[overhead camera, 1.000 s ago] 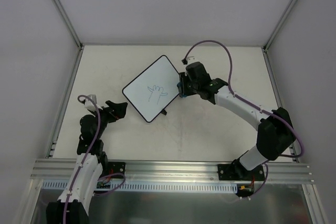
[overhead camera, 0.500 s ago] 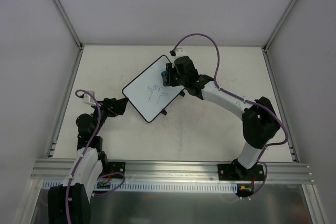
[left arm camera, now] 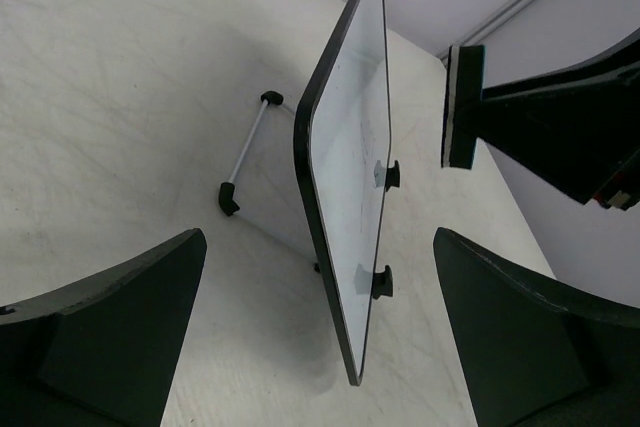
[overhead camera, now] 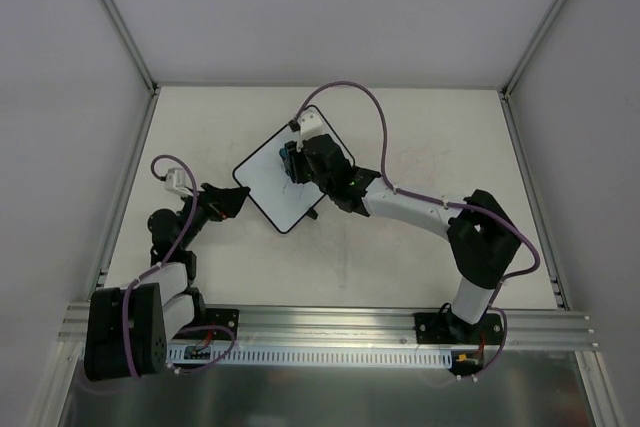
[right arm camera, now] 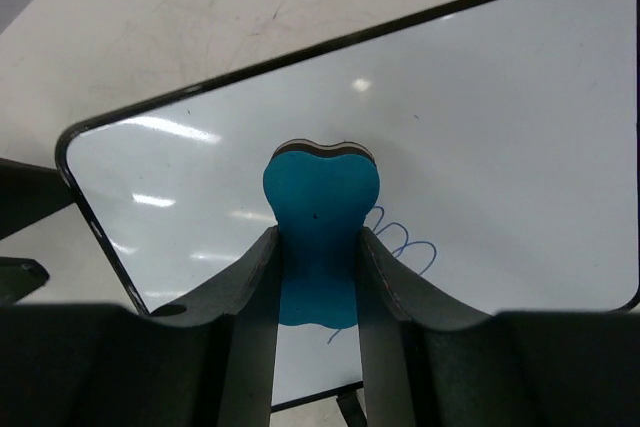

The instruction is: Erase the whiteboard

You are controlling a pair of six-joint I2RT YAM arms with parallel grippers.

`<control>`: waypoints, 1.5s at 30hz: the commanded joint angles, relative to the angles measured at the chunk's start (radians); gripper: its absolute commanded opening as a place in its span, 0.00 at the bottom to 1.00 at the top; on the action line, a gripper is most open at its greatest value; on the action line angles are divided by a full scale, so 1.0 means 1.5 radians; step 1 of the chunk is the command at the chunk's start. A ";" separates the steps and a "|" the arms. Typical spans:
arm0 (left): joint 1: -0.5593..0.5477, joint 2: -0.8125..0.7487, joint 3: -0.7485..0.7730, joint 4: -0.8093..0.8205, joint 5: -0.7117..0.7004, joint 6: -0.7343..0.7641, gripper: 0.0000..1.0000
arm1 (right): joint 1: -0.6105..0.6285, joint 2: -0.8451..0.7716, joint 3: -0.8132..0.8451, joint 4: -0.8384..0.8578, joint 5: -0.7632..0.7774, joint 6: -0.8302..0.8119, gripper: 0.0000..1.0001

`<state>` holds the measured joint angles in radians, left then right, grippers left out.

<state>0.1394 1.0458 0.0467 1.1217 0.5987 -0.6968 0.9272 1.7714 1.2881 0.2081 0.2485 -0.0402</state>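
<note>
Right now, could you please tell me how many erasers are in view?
1: the blue eraser, clamped in the right gripper above the whiteboard. Another could be hidden under the arms.

The whiteboard (overhead camera: 265, 185) lies on the table (overhead camera: 420, 127), a bit left of the middle, turned so one corner points at the near edge. The right gripper (overhead camera: 292, 160) reaches in from the right and is over the far half of the whiteboard. The eraser (right arm camera: 320, 187) sits between its two fingers, with the whiteboard under it. The line sketch (right arm camera: 408, 247) is on the whiteboard, just right of the eraser, and part of it is hidden behind a finger. The left gripper (overhead camera: 236, 199) is on the left, just beside the whiteboard's left corner and not touching it. Both arm bases are at the near edge of the table
</note>
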 commanded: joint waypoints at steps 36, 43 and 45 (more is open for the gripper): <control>-0.003 0.248 0.093 0.358 0.098 -0.058 0.62 | -0.009 -0.017 -0.047 0.151 -0.015 -0.008 0.00; -0.022 0.266 0.118 0.364 0.099 -0.062 0.60 | -0.014 -0.013 -0.045 0.150 -0.026 0.005 0.00; -0.026 0.271 0.124 0.365 0.100 -0.062 0.59 | -0.017 -0.012 -0.045 0.150 -0.029 0.011 0.00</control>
<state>0.1162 1.4406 0.1993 1.2716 0.7246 -0.8001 0.9123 1.7561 1.1709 0.3710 0.2153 -0.0444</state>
